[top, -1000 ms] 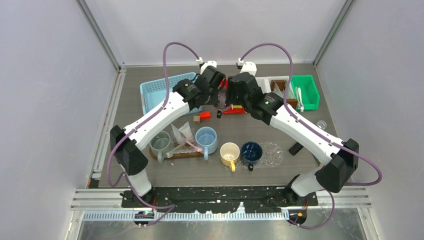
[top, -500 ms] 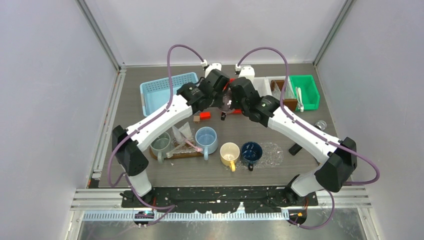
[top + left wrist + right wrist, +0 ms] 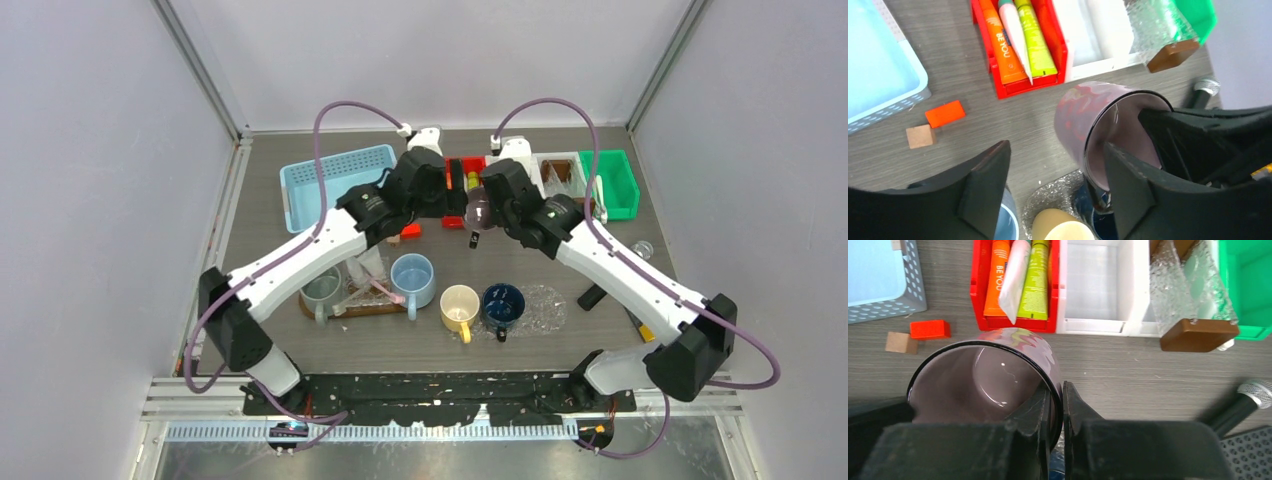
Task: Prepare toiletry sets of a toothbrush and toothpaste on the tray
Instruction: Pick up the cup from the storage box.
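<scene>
Plainly, the right pincer [image 3: 1057, 412] is clamped on the rim of the mauve mug [image 3: 980, 380], with one finger inside the mouth and the other against the outer wall. The mug hangs clear of the counter [image 3: 560, 255], mouth up, just in front of the red bin [image 3: 979, 295]. The left pincer [image 3: 1055, 160] stands apart, fingers spread wide; the mug is close by one of them, and whether they touch I cannot tell. Three toothpaste tubes lie side by side in the red bin: orange [image 3: 997, 275], white [image 3: 1015, 277] and yellow-green [image 3: 1036, 282]. Nearer the arms, the grey-green mug [image 3: 321, 287] sits on the brown tray [image 3: 372, 310], with the light blue mug [image 3: 411, 274] at the tray's right end. The cream-yellow mug [image 3: 459, 303] and the navy mug [image 3: 502, 300] stand on the counter beyond it.
</scene>
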Robot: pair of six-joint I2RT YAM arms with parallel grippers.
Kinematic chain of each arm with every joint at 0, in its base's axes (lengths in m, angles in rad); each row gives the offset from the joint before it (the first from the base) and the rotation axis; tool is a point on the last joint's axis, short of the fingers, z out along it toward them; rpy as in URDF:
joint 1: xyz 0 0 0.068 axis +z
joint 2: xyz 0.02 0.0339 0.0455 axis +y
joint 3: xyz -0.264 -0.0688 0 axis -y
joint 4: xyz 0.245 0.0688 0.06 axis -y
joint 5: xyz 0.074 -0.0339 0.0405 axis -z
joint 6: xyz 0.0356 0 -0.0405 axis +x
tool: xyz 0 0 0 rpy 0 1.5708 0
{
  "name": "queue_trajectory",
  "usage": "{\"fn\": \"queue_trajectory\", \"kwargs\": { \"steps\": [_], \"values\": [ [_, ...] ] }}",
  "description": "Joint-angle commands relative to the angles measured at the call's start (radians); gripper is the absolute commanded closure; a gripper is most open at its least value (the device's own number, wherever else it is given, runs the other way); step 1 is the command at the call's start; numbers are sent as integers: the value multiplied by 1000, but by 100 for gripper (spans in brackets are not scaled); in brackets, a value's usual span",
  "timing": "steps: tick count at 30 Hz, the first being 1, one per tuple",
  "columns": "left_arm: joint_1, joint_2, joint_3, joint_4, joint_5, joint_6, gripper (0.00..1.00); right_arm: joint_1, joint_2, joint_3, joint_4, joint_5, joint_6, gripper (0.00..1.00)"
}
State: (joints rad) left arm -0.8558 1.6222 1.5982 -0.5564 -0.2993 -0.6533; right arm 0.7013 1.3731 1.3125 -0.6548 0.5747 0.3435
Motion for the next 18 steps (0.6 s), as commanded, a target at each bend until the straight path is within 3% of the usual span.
{"fn": "queue_trajectory", "kwargs": {
  "steps": [1, 6, 10, 18],
  "values": [
    [-3, -163, -76, 179, 16, 98, 24, -30, -113, 6, -4, -3, -68, 100],
    [2, -264, -117, 110, -48, 228, 6, -73, -199, -29, -78, -89, -179, 100],
    [36, -329, -126, 2, -99, 295, 2, -124, -280, -70, -141, -88, -246, 100],
    [312, -521, -193, -148, -22, 333, 0, -249, -423, -210, -204, -153, -361, 100]
  ]
}}
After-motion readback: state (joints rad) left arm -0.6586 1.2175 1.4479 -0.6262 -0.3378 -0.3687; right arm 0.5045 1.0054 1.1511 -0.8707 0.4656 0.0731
